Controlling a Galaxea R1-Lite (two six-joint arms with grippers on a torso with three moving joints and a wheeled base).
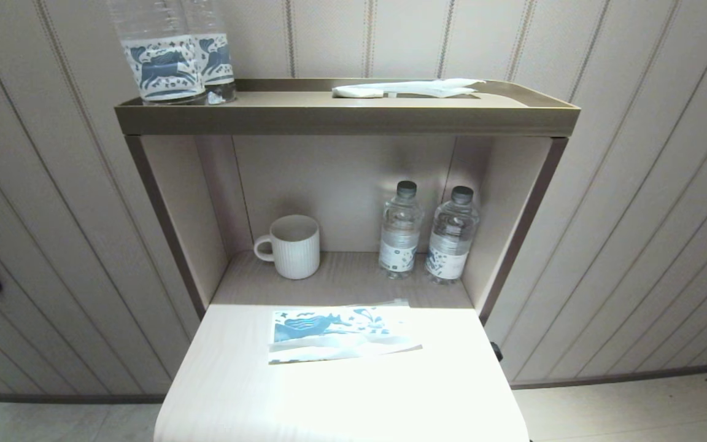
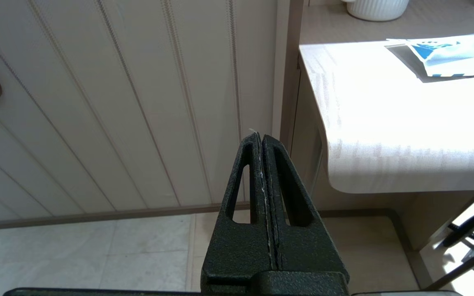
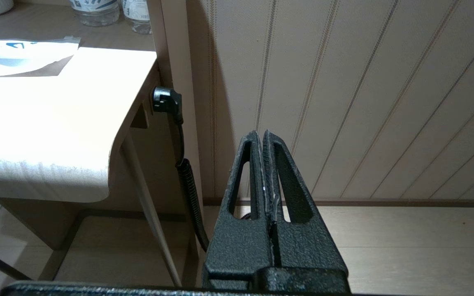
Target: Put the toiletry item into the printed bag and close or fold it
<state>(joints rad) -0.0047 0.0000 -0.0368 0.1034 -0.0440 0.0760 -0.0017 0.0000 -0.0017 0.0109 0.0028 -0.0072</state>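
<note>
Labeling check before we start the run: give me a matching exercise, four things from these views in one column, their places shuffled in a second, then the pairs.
Things:
1. printed bag
2. white ribbed mug
3. two small capped bottles
4. left end effector

Places:
A. left side of the open shelf compartment
B. shut, empty, low beside the table's left edge
C. flat on the bright tabletop, in front of the compartment
D. right side of the open shelf compartment

Pairs: 1-C, 2-A, 3-D, 4-B
</note>
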